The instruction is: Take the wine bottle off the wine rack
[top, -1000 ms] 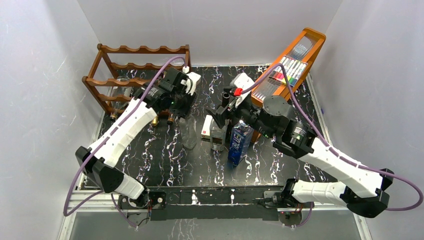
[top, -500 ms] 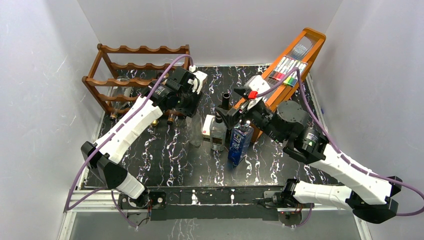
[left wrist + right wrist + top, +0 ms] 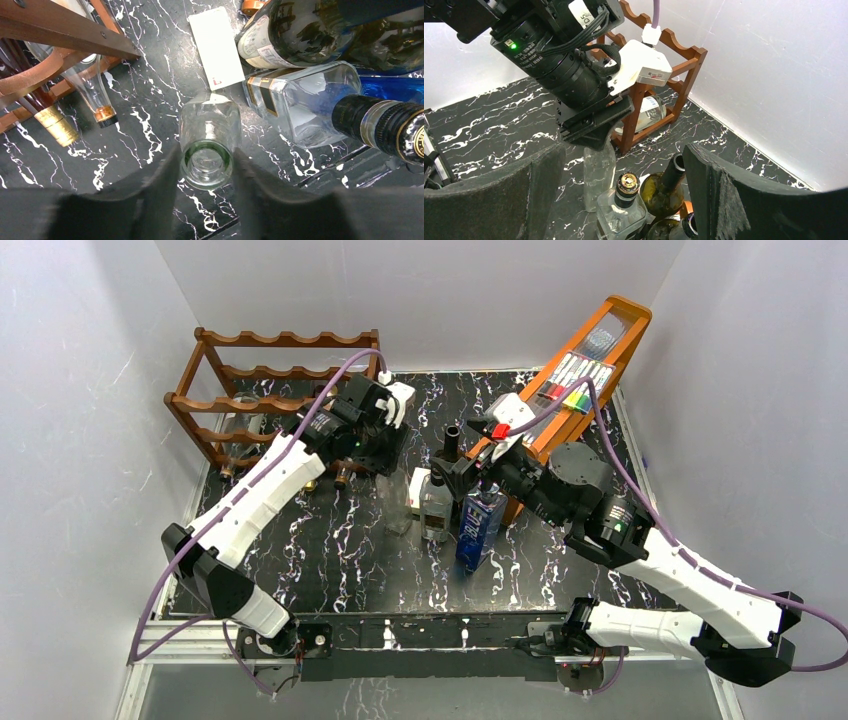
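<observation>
The dark reddish-brown wine rack (image 3: pixel 283 339) stands at the back left; it also shows in the left wrist view (image 3: pixel 60 30) and the right wrist view (image 3: pixel 674 65). A clear glass wine bottle (image 3: pixel 398 512) stands upright on the black marbled table, right of the rack. My left gripper (image 3: pixel 206 170) is shut on its neck from above, a finger on each side of the rim (image 3: pixel 206 159). The right wrist view shows this bottle (image 3: pixel 599 175) under the left gripper (image 3: pixel 594 132). My right gripper (image 3: pixel 621 160) is wide open and empty, above a cluster of bottles.
Three bottles (image 3: pixel 92 85) (image 3: pixel 52 122) lie in the rack's bottom tier. A square clear bottle (image 3: pixel 437 508), a dark green bottle (image 3: pixel 452 440), a blue carton (image 3: pixel 480 525) and a white card (image 3: pixel 217 47) crowd the table's middle. An orange tray stand (image 3: pixel 592 355) leans at back right.
My left gripper has moved right, away from the rack, with the clear bottle. My right arm has shifted slightly right. Over the last half second both are nearly still.
</observation>
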Motion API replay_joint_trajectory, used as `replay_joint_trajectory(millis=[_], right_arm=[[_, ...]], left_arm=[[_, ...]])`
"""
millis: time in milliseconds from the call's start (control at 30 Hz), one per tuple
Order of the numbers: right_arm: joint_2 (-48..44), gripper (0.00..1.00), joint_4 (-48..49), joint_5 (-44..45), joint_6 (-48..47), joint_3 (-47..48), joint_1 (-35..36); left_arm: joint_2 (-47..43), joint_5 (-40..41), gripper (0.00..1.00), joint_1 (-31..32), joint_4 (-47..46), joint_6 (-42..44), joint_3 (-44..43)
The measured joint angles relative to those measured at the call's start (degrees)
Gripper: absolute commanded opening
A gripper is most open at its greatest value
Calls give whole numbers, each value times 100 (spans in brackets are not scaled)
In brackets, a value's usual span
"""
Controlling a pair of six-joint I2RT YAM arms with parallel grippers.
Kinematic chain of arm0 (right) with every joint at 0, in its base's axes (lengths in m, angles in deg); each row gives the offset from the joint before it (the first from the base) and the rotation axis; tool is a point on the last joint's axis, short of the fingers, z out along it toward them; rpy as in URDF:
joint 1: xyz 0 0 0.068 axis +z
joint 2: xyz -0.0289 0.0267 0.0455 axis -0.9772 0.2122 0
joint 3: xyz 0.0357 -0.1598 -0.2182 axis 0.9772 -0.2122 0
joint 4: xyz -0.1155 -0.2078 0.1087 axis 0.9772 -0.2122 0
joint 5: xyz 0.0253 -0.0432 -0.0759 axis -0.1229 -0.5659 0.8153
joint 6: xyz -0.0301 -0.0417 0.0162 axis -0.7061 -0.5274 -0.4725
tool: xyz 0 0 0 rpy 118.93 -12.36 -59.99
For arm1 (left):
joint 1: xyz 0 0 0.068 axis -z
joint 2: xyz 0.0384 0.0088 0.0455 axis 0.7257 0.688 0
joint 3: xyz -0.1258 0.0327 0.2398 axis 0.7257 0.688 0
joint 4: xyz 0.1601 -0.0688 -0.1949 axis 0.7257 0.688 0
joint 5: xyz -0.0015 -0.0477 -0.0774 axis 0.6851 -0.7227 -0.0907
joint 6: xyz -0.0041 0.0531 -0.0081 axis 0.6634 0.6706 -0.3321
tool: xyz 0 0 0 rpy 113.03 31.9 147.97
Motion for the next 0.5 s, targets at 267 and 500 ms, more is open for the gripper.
replay_joint_trajectory(millis=[267, 500], right_arm=[[0, 98, -26, 0, 2, -2, 0], [2, 98, -50, -2, 4, -2, 0]], left_arm=[[-131, 50, 79, 11, 4, 85, 184], [-442, 170, 87, 13, -105, 111, 223]])
